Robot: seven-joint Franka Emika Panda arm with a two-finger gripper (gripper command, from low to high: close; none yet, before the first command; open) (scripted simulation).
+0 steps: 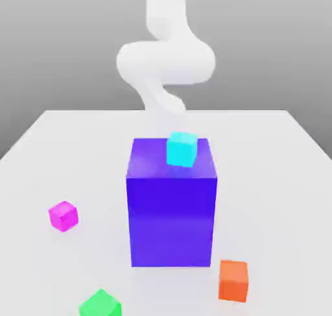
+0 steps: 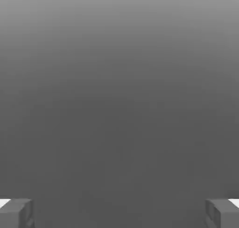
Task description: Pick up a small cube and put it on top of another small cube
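White worktop (image 1: 285, 179) under a plain grey backdrop. Nearest the exterior camera: green cube (image 1: 100, 304) at the front edge, orange cube (image 1: 233, 280) toward that view's right. Next back, the small magenta cube (image 1: 63, 215) sits alone on the view's left, well apart from the big blue-purple block (image 1: 171, 208), with bare worktop on every side; no long axis, so any square approach should suit. Cyan cube (image 1: 181, 149) rests on the block's top, a likely stacking base. Arm (image 1: 166, 56) rises behind the block. Hand view: fingers (image 2: 17, 213) spread wide, released, holding nothing; the descent likely goes forward and toward the view's left.
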